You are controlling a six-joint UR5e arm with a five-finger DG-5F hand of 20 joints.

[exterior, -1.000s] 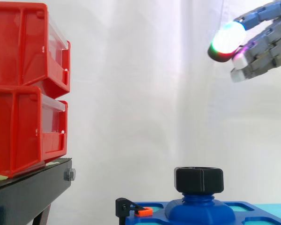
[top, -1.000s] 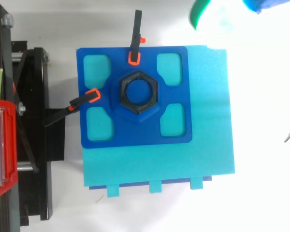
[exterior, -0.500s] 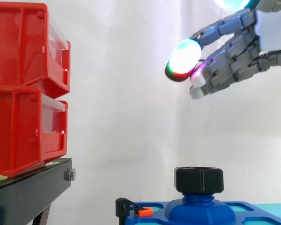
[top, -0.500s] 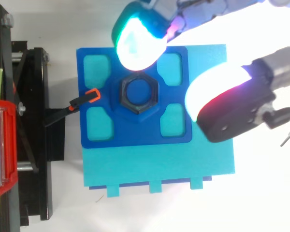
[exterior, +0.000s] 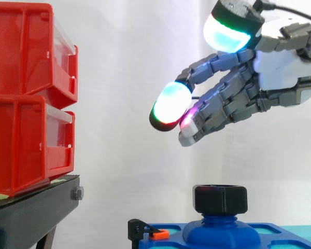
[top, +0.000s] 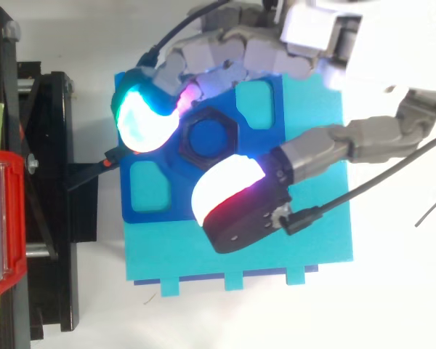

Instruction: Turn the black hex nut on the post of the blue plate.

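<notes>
The black hex nut on the blue plate is being overhung by the hand, whose fingers are being held open, apart from it.

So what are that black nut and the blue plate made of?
Black hex nut: likely matte plastic, since it looks dull with no metallic glint. Blue plate: probably plastic too, evenly coloured with a soft sheen and rounded edges.
</notes>
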